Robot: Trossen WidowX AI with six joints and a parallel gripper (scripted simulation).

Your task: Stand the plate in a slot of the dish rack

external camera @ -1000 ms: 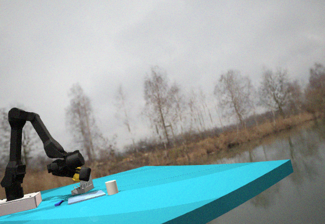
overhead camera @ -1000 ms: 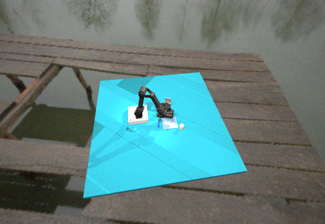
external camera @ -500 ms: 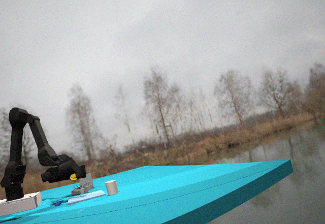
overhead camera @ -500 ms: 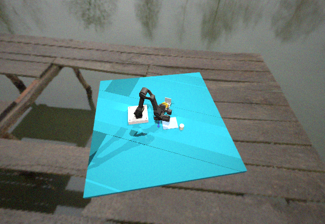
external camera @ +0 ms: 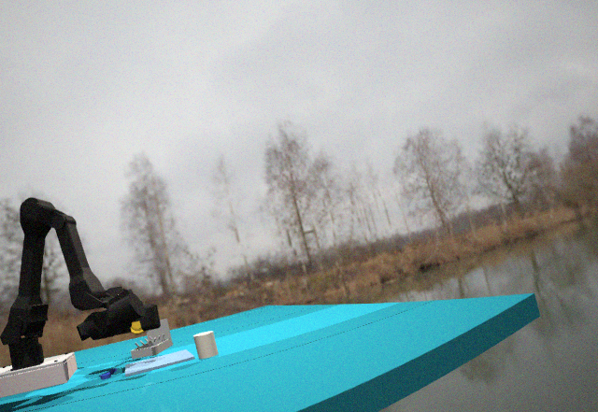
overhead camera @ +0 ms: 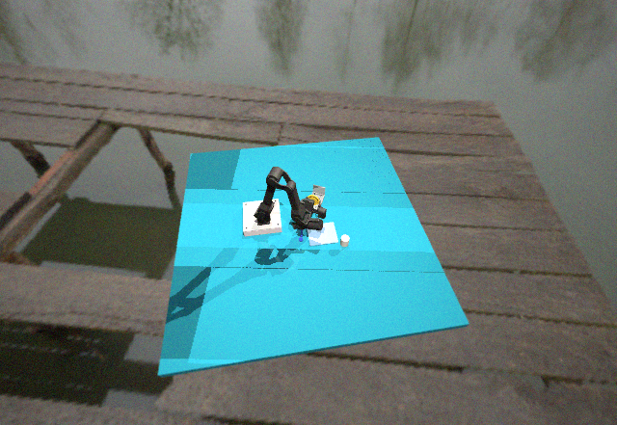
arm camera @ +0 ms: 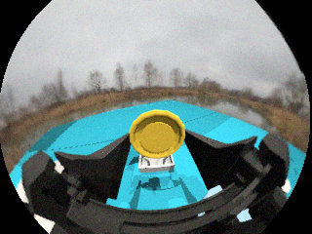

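My gripper (overhead camera: 315, 203) (external camera: 139, 328) (arm camera: 156, 135) is shut on the yellow plate (overhead camera: 313, 198) (external camera: 136, 328) (arm camera: 157, 136), gripping it at opposite sides of the rim. The plate is in the air, and the wrist view shows its round hollow face. The small light grey dish rack (overhead camera: 319, 191) (external camera: 145, 351) (arm camera: 157, 169) stands on the table with a tall panel at one end and thin upright rails. In the exterior view the plate shows higher than the rack's rails, clear of them. The wrist view shows the rack just below the plate, which hides part of it.
A pale blue flat board (overhead camera: 326, 235) (external camera: 164, 361) lies near the rack. A whitish cylinder (overhead camera: 344, 240) (external camera: 206, 345) stands beside the board. A small dark blue object (overhead camera: 301, 239) (external camera: 106, 375) lies on the board's other side, towards the white robot base (overhead camera: 251, 211).
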